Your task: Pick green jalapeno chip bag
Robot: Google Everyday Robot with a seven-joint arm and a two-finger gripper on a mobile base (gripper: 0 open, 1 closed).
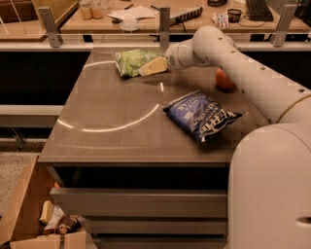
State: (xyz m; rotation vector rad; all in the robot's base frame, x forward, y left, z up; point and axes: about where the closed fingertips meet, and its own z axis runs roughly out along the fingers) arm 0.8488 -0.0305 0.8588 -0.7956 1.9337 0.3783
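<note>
The green jalapeno chip bag (pixel 130 61) lies at the far middle of the brown table (pixel 112 112), light green and crinkly. My gripper (pixel 151 67) reaches in from the right on the white arm (pixel 233 58). Its pale yellow tip sits at the bag's right edge, just above the tabletop, touching or nearly touching the bag. The bag rests on the table and is not lifted.
A dark blue chip bag (pixel 201 115) lies at the right of the table. An orange-red round fruit (pixel 222 80) is partly hidden behind the arm. A railing and a cluttered desk (pixel 146 12) stand behind. Drawers sit under the table, with a cardboard box (pixel 24 214) at lower left.
</note>
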